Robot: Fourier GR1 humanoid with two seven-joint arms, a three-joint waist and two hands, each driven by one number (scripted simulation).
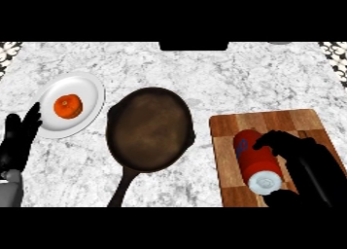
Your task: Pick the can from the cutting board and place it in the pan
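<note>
Our right robot hand (299, 154) lies over the board (230, 127), fingers (270, 141) and thumb curled round the red can (255, 160), which rests on its side there, white end toward us. Our left robot hand (16, 141) rests open at the view's left edge beside the plate (91, 92). The dark pan (150, 129) sits between on the surface (226, 78); its handle is cut off at the lower edge, and the hand hides part of the can.

Kitchen, marble counter (226, 78), dark frying pan (150, 129), wooden cutting board (276, 121), patterned tiles (341, 63)
</note>
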